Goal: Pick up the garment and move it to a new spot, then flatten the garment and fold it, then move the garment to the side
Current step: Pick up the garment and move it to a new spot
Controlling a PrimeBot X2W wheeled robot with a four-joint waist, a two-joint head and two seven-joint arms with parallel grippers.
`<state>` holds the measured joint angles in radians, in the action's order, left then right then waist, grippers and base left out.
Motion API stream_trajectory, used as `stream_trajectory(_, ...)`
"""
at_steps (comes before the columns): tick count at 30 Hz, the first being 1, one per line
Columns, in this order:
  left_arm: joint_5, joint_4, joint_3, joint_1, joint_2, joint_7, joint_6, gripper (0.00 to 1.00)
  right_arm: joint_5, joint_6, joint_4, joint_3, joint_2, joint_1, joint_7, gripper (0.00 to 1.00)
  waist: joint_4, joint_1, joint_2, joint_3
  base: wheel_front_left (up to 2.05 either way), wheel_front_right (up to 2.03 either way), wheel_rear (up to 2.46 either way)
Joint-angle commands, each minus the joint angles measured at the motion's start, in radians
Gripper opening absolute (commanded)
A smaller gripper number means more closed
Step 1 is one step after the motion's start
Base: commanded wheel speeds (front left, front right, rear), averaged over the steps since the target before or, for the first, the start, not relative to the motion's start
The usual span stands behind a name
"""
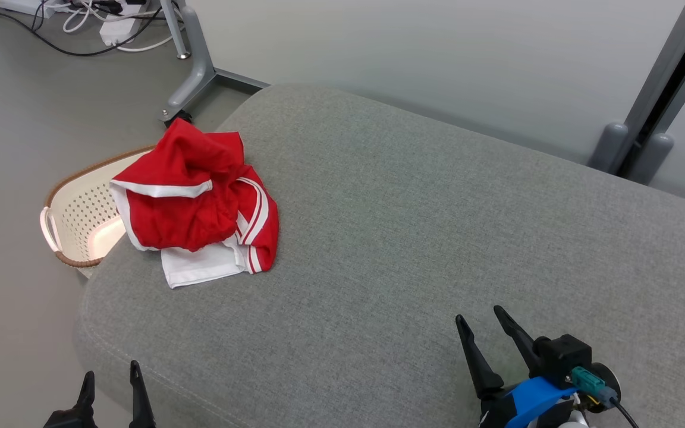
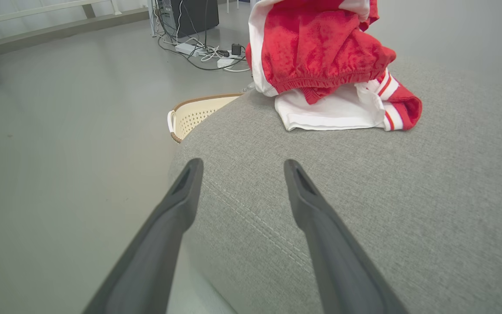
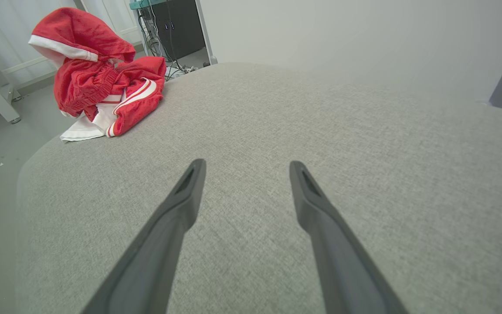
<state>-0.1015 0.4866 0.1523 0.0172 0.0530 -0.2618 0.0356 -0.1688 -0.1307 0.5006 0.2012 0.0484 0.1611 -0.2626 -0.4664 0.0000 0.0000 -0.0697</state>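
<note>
Garment (image 1: 194,208): red with white bands and a white panel, lying bunched in a heap on the grey cushion (image 1: 414,238), at the cushion's far left corner. Part of the heap stands up in a peak, and the white panel lies flat on the cushion on the heap's near side. Nothing is touching it.

My left gripper (image 1: 110,371): fingers spread apart, nothing between them. It hangs at the cushion's near left corner, over the rounded edge where the cushion meets the floor (image 1: 9,148), well apart from the garment. In my left wrist view the garment lies ahead and to the right of the fingertips' middle.

My right gripper (image 1: 478,315): fingers likewise spread, holding nothing. It sits over the cushion's near edge, right of centre, further from the garment than the left one.

Cream perforated basket (image 1: 75,214) with a brown rim: on the floor against the cushion's left side, just beside the garment's corner.

Cables (image 1: 99,18): on the floor beyond the cushion's far left corner.
</note>
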Motion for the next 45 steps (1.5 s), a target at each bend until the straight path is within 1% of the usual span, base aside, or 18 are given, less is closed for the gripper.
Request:
stream_trajectory(1, 0.006, -0.005, 0.008, -0.009, -0.001, -0.005, 0.003, 1.00, -0.001, 0.000, 0.005, 0.006, 0.004, 0.011, -0.003, 1.00, 0.000, 0.0000, 0.0000, -0.006, 0.00, 0.00, 0.00)
stream_trajectory(6, -0.017, 0.010, 0.033, -0.089, 0.015, -0.005, 0.045, 1.00, 0.018, 0.000, 0.013, 0.009, 0.004, 0.022, -0.003, 1.00, 0.027, 0.0000, 0.0000, -0.037, 0.00, 0.00, 0.00)
stream_trajectory(12, -0.037, 0.046, 0.053, -0.276, 0.108, -0.005, 0.082, 1.00, 0.060, 0.000, 0.018, -0.012, 0.004, 0.035, -0.003, 1.00, 0.074, 0.0000, 0.0000, -0.098, 0.00, 0.00, 0.00)
stream_trajectory(13, -0.042, 0.057, 0.049, -0.311, 0.120, -0.005, 0.088, 1.00, 0.066, 0.000, 0.017, -0.012, 0.004, 0.037, -0.003, 1.00, 0.080, 0.0000, 0.0000, -0.108, 0.00, 0.00, 0.00)
stream_trajectory(16, -0.050, 0.094, 0.018, -0.420, 0.189, -0.005, 0.094, 1.00, 0.083, 0.000, 0.026, 0.007, 0.014, 0.047, -0.003, 1.00, 0.100, 0.0000, 0.0000, -0.139, 0.00, 0.00, 0.00)
stream_trajectory(17, -0.050, 0.094, 0.018, -0.420, 0.189, -0.005, 0.094, 1.00, 0.083, 0.000, 0.026, 0.007, 0.014, 0.047, -0.003, 1.00, 0.100, 0.0000, 0.0000, -0.139, 0.00, 0.00, 0.00)
stream_trajectory(18, -0.068, 0.125, -0.017, -0.486, 0.221, -0.004, 0.097, 1.00, 0.083, 0.000, 0.036, 0.017, 0.024, 0.059, -0.003, 1.00, 0.114, 0.0000, 0.0000, -0.158, 0.00, 0.00, 0.00)
stream_trajectory(21, -0.104, 0.178, -0.088, -0.563, 0.277, -0.004, 0.095, 1.00, 0.082, 0.000, 0.046, 0.036, 0.034, 0.074, -0.002, 1.00, 0.134, 0.0000, 0.0000, -0.180, 0.00, 0.00, 0.00)
stream_trajectory(22, -0.104, 0.178, -0.088, -0.563, 0.277, -0.004, 0.095, 1.00, 0.082, 0.000, 0.046, 0.036, 0.034, 0.074, -0.002, 1.00, 0.134, 0.0000, 0.0000, -0.180, 0.00, 0.00, 0.00)
stream_trajectory(27, -0.168, 0.294, -0.204, -0.668, 0.344, -0.003, 0.095, 1.00, 0.074, 0.000, 0.046, 0.047, 0.039, 0.100, -0.001, 1.00, 0.166, 0.0000, 0.0000, -0.218, 0.00, 0.00, 0.00)
stream_trajectory(31, -0.224, 0.417, -0.251, -0.726, 0.362, 0.040, 0.096, 1.00, 0.078, 0.000, 0.046, 0.052, 0.043, 0.112, 0.000, 1.00, 0.186, 0.0000, 0.0000, -0.245, 0.00, 0.00, 0.00)
stream_trajectory(36, -0.280, 0.551, -0.274, -0.758, 0.360, 0.107, 0.096, 1.00, 0.080, 0.001, 0.048, 0.035, 0.043, 0.121, 0.003, 1.00, 0.209, 0.0000, 0.0000, -0.265, 0.00, 0.00, 0.00)
stream_trajectory(37, -0.285, 0.571, -0.272, -0.765, 0.364, 0.112, 0.096, 0.89, 0.081, 0.001, 0.046, 0.032, 0.041, 0.121, 0.003, 1.00, 0.211, 0.0000, 0.0000, -0.266, 0.00, 0.00, 0.00)
stream_trajectory(38, -0.284, 0.585, -0.282, -0.767, 0.367, 0.120, 0.096, 0.32, 0.085, 0.001, 0.044, 0.032, 0.039, 0.119, 0.003, 1.00, 0.213, 0.0000, 0.0000, -0.267, 0.00, 0.00, 0.00)
stream_trajectory(39, -0.287, 0.599, -0.290, -0.769, 0.369, 0.126, 0.096, 0.00, 0.087, 0.001, 0.042, 0.029, 0.037, 0.117, 0.002, 1.00, 0.215, 0.0000, 0.0000, -0.268, 0.00, 0.00, 0.00)
stream_trajectory(42, -0.306, 0.620, -0.311, -0.781, 0.369, 0.131, 0.096, 0.00, 0.087, 0.001, 0.039, 0.022, 0.031, 0.110, 0.002, 1.00, 0.216, 0.0000, 0.0000, -0.262, 0.00, 0.00, 0.00)
stream_trajectory(45, -0.321, 0.597, -0.344, -0.801, 0.372, 0.100, 0.096, 0.00, 0.078, 0.001, 0.041, 0.021, 0.024, 0.101, 0.002, 1.00, 0.214, 0.0000, 0.0000, -0.245, 0.00, 0.00, 0.00)
